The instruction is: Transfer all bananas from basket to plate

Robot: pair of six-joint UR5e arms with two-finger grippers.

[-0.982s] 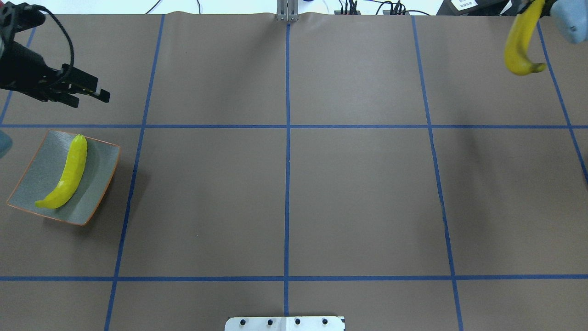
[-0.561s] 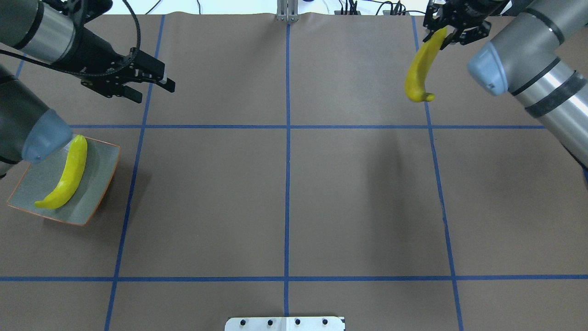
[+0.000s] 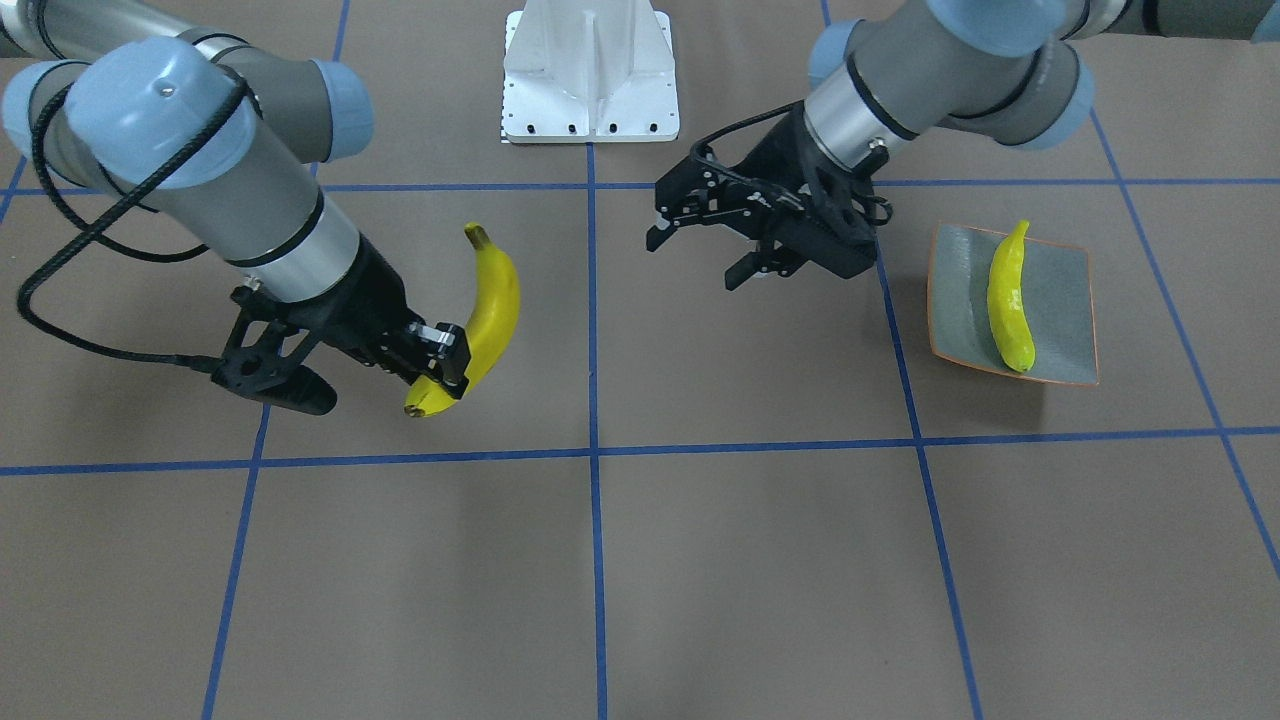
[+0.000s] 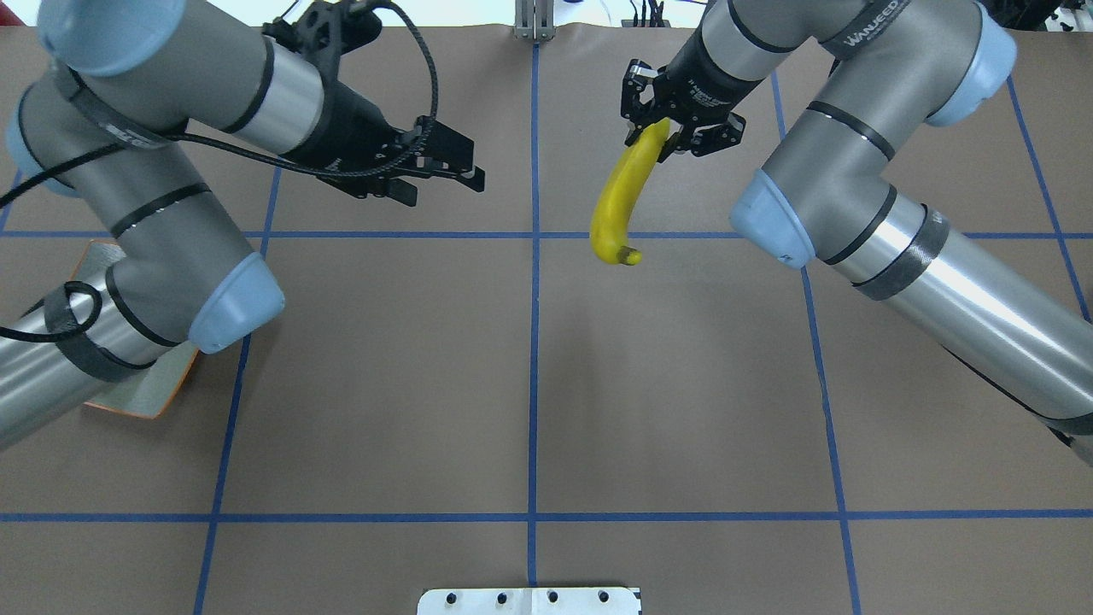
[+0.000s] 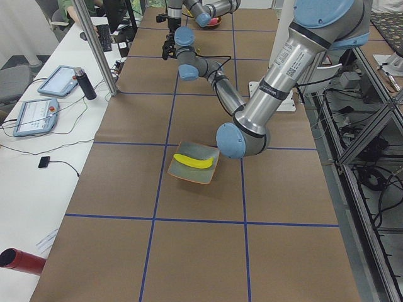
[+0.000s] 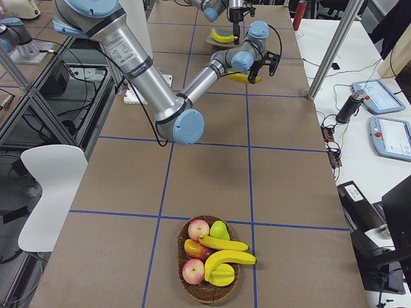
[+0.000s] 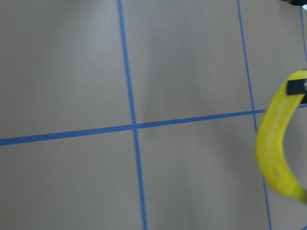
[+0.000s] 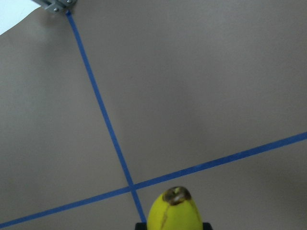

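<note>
Yellow held banana [image 4: 622, 201]: hangs in the air over the far half of the table [image 4: 384, 384], just right of the centre tape line [image 4: 532, 384]; gripped near one end, its brownish tip free at the other
Right jaws: pinched tight on one end of the held banana, nothing else in them
Left jaws: spread wide with nothing between them, just left of the centre tape line in the far half, pointing towards the held banana but apart from it
Plate [image 3: 1060, 300]: square grey-blue dish with an orange rim, flat on the table at the left end; from overhead the left arm [image 4: 162, 248] hides most of it
Banana on the plate [image 3: 1008, 300]: one, lying lengthwise across the dish
Basket [image 6: 192, 294]: woven, at the table's right end; two bananas [image 6: 225, 244] lie on top of other fruit
Table surface: brown paper marked with a grid of blue tape
</note>
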